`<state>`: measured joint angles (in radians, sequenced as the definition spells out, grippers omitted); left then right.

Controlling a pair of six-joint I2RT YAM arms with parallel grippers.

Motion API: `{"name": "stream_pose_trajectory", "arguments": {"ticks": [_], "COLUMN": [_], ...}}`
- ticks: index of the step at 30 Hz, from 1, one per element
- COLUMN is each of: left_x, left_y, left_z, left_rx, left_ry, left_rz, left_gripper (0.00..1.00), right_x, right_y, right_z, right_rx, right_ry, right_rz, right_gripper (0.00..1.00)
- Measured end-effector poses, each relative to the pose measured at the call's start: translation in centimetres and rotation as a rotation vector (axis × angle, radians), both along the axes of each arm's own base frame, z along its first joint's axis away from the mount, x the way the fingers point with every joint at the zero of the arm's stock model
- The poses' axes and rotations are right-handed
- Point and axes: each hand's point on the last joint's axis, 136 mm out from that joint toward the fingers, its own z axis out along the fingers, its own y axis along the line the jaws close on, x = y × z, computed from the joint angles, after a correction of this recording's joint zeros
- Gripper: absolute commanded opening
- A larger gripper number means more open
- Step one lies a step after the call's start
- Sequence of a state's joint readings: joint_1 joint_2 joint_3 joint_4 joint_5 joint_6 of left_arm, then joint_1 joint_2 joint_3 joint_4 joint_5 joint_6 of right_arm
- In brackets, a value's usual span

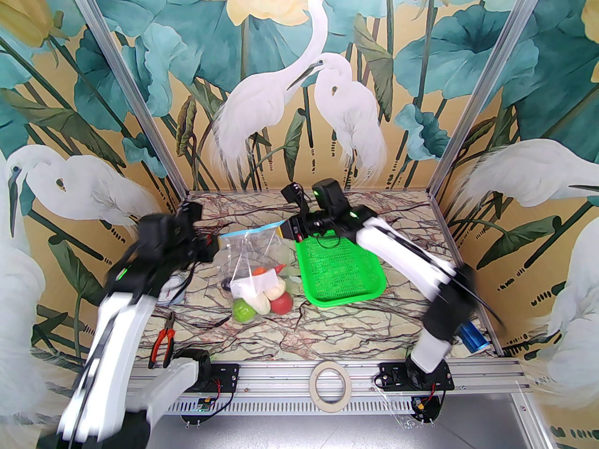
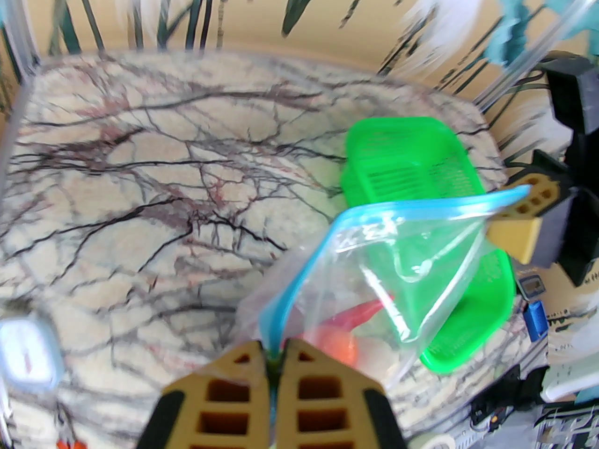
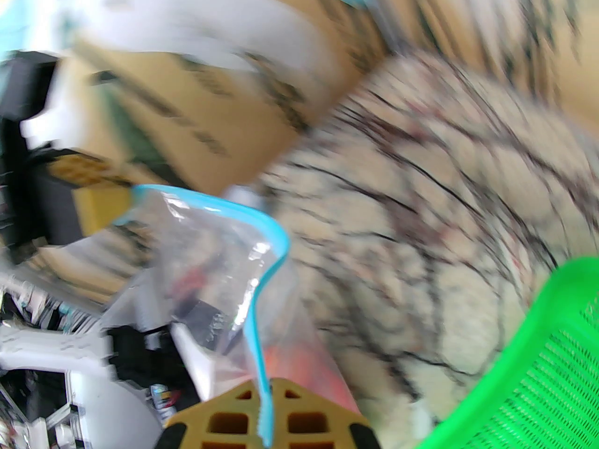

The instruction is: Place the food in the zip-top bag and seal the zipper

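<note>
Now, mid-frame, the zip-top bag (image 1: 255, 260) hangs stretched: left gripper (image 2: 276, 351) and right gripper (image 3: 264, 391) each clamp closed on one end of the zipper (image 2: 421, 208), the food (image 1: 262, 297) bunched inside, beside the green basket (image 1: 344, 274).

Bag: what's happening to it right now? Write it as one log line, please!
left pincer: shut on zipper | right pincer: shut on zipper | zip-top bag: stretched between both | food: inside bag

The food (image 1: 262, 297) lies in the zip-top bag (image 1: 250, 246), beside the basket (image 1: 351, 299).
</note>
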<state>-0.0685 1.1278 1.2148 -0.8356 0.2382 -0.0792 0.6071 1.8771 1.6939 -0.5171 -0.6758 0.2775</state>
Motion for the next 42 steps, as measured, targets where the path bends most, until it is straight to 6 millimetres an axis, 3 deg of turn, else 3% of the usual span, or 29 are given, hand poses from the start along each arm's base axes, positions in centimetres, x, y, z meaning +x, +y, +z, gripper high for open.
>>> {"name": "stream_pose_trajectory", "arguments": {"ticks": [2,5,9,14,19,21,24,26,30,33,36,39,42], "left_x": [2.8,6.1,9.4,13.4,14.9,15.3,16.0,16.4,17.0,17.3,17.8,17.5,17.6], "left_y": [-0.1,-0.2,-0.2,-0.5,-0.6,-0.7,-0.8,-0.9,-0.7,-0.3,0.2,0.6,0.7], "left_z": [-2.9,-6.7,-9.5,-11.1,-13.9,-14.6,-15.8,-16.8,-18.1,-18.0,-18.0,-18.3,-16.9], "left_rx": [0.004,0.008,0.008,0.001,-0.002,-0.004,-0.012,-0.019,-0.026,-0.020,-0.013,-0.004,-0.005], "left_ry": [0.060,0.119,0.130,0.121,0.148,0.149,0.154,0.172,0.188,0.177,0.148,0.136,0.090], "left_rz": [0.001,0.007,0.012,0.005,0.007,0.009,0.008,0.013,0.044,0.076,0.108,0.127,0.132], "left_gripper": [0.00,0.00,0.00,0.00,0.00,0.00,0.00,0.00,0.00,0.00,0.01,0.07,0.12], "right_x": [2.3,5.2,7.4,8.9,10.0,10.5,11.3,11.5,11.2,10.8,10.1,9.4,8.4], "right_y": [-0.7,-1.9,-2.5,-2.0,-1.1,-1.1,-1.2,-1.8,-4.2,-6.9,-10.1,-13.3,-16.3], "right_z": [-2.6,-4.5,-4.6,-4.0,-4.5,-4.6,-4.2,-4.3,-4.5,-2.9,0.5,4.0,5.7], "right_rx": [-0.033,-0.055,-0.036,0.024,0.076,0.091,0.126,0.142,0.135,0.113,0.084,0.059,0.011], "right_ry": [0.045,0.067,0.051,0.010,0.001,-0.001,-0.019,-0.027,-0.063,-0.129,-0.229,-0.323,-0.375], "right_rz": [-0.039,-0.095,-0.135,-0.136,-0.131,-0.142,-0.165,-0.189,-0.281,-0.387,-0.512,-0.626,-0.725], "right_gripper": [0.00,0.00,0.01,0.11,0.31,0.44,0.51,0.62,0.62,0.63,0.64,0.64,0.64]}}
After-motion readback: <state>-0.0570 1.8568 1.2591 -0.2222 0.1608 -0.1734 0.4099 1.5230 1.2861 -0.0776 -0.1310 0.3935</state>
